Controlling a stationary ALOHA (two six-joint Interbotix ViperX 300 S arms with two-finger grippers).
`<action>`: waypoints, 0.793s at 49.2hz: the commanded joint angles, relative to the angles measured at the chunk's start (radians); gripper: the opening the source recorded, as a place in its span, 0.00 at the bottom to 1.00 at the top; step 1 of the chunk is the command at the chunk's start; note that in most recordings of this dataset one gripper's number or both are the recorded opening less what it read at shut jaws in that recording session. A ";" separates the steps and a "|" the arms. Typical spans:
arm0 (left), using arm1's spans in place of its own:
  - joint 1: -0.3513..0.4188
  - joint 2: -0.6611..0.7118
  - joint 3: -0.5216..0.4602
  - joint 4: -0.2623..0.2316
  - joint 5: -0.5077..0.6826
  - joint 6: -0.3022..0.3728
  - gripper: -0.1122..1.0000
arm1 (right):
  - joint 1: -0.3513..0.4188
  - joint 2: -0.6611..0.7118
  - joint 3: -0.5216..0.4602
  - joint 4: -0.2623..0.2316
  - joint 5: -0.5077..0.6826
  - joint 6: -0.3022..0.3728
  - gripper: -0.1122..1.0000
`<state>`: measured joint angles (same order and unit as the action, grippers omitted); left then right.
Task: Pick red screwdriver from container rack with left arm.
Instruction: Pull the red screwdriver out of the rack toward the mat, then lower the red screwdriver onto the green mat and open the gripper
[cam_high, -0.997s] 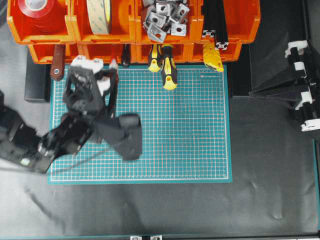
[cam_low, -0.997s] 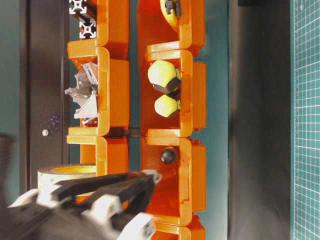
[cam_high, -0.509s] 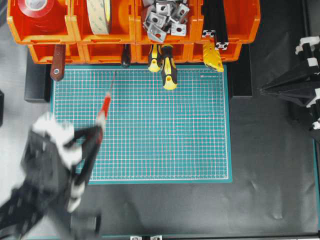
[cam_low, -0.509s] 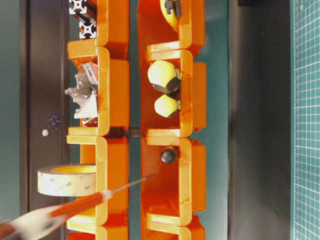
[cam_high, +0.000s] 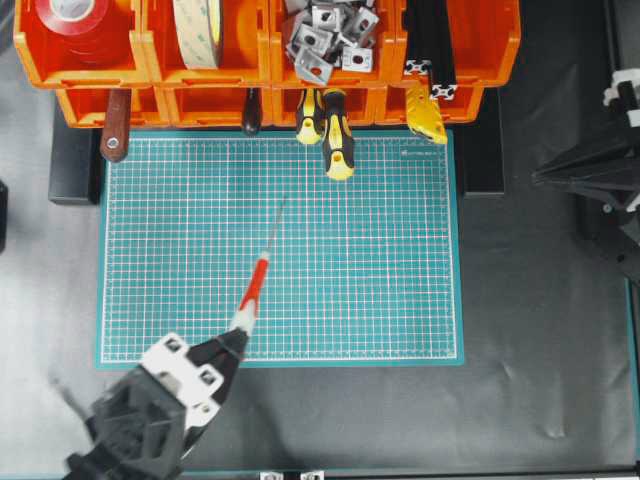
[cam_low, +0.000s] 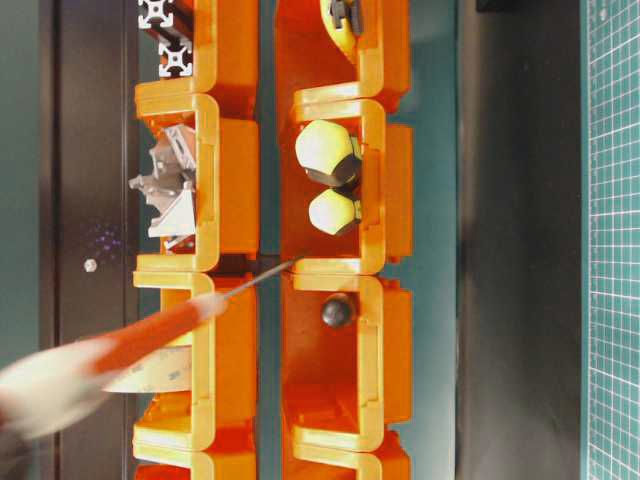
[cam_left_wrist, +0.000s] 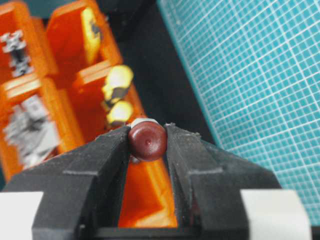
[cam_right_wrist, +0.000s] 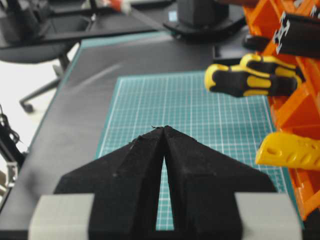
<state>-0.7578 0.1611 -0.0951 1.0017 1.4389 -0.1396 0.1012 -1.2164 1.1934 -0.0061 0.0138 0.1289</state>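
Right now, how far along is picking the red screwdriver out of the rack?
Looks done: the red screwdriver is clear of the container rack, out over the green mat. In hand: the left gripper clamps its dark-red handle end. The right gripper sits shut, idle. Left: nothing apparent.

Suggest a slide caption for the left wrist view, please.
Left gripper clamps the red screwdriver by its handle end.

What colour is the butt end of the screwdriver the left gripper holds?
Dark red, on the red screwdriver; clearest in the left wrist view.
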 joint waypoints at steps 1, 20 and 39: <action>0.026 -0.017 0.060 0.005 -0.132 -0.052 0.32 | -0.002 -0.003 -0.043 0.005 0.006 0.003 0.10; 0.184 -0.035 0.304 0.005 -0.563 -0.222 0.32 | -0.002 -0.014 -0.054 0.069 0.023 0.123 0.10; 0.301 -0.038 0.367 0.005 -0.601 -0.224 0.32 | -0.003 -0.014 -0.055 0.069 0.017 0.141 0.10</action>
<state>-0.4648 0.1595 0.2669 1.0017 0.8483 -0.3605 0.1012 -1.2425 1.1720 0.0598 0.0353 0.2684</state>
